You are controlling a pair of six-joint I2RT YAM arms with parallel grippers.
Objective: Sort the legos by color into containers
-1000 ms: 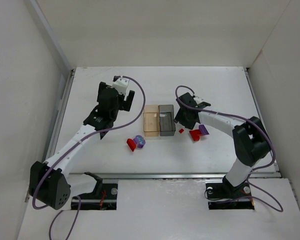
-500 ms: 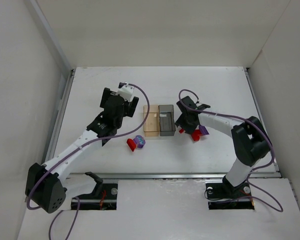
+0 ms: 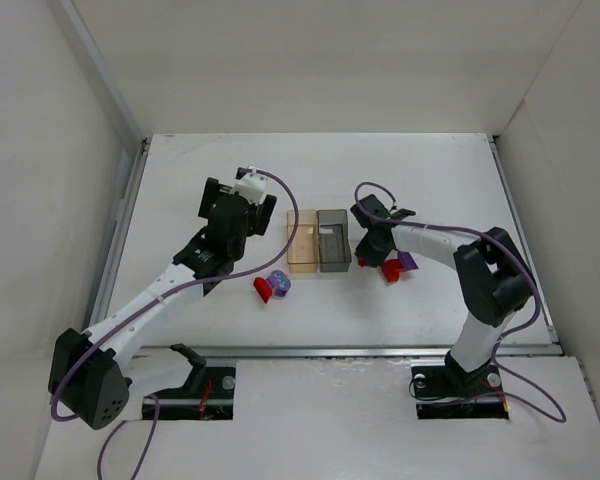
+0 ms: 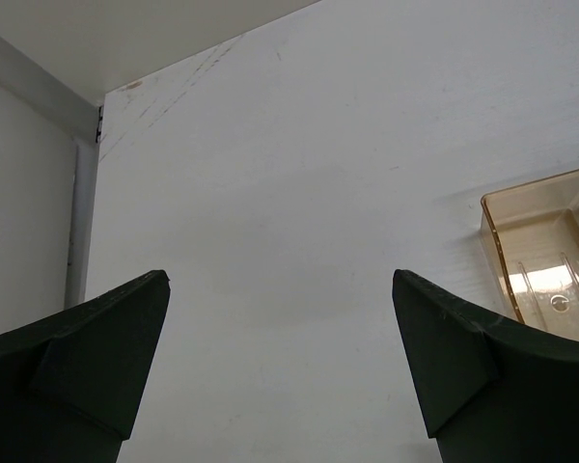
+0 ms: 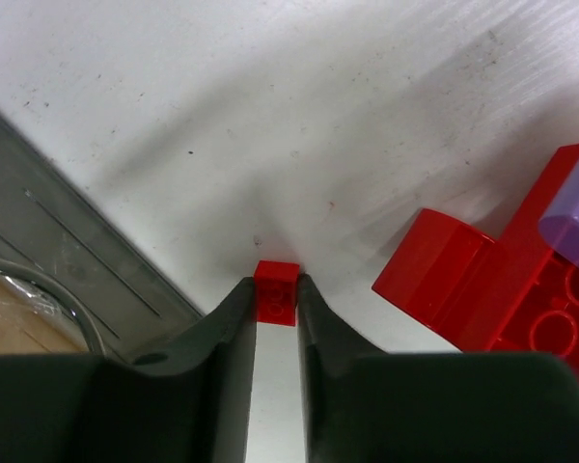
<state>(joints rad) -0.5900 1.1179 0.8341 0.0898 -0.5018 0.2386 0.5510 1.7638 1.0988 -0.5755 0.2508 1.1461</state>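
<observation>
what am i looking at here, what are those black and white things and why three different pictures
Those are two robot arms bolted to the near edge of a table: the left arm and the right arm. The wide picture comes from a fixed camera above and behind them. The other two come from a camera on each wrist, looking past that arm's own jaws. On the table a tan bin and a grey bin stand side by side, with a red brick and a purple piece left of them. The left jaws are wide open and hold nothing. The right jaws are closed on a tiny red brick beside the grey bin, near a larger red piece.
</observation>
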